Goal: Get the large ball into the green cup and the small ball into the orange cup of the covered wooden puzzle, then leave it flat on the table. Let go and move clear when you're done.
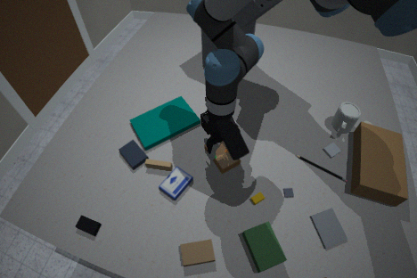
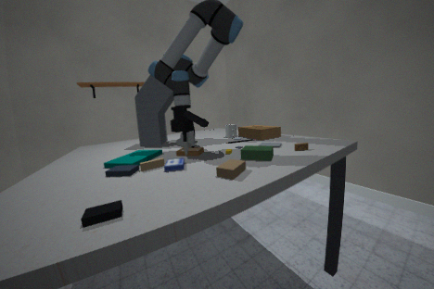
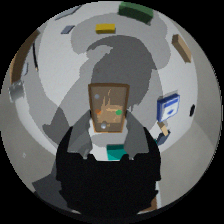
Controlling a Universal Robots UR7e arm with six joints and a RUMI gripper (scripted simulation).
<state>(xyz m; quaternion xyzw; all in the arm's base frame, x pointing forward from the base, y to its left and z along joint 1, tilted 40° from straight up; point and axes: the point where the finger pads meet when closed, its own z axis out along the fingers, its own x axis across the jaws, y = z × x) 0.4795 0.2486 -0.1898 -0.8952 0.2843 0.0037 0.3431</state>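
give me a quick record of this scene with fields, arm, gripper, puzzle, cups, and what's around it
arm: one arm reaching down over the table
gripper: gripper at the wooden puzzle, closing around its near end; firm grip unclear
puzzle: appears to rest on the table
cups: green cup and orange cup inside, side by side
balls: too small to place
nearby: teal book, yellow block, blue-and-white box, white mug

— What do you see of the puzzle?
— I see the wooden puzzle, small and rectangular, lying on the table. Under its cover are a green cup and an orange cup.
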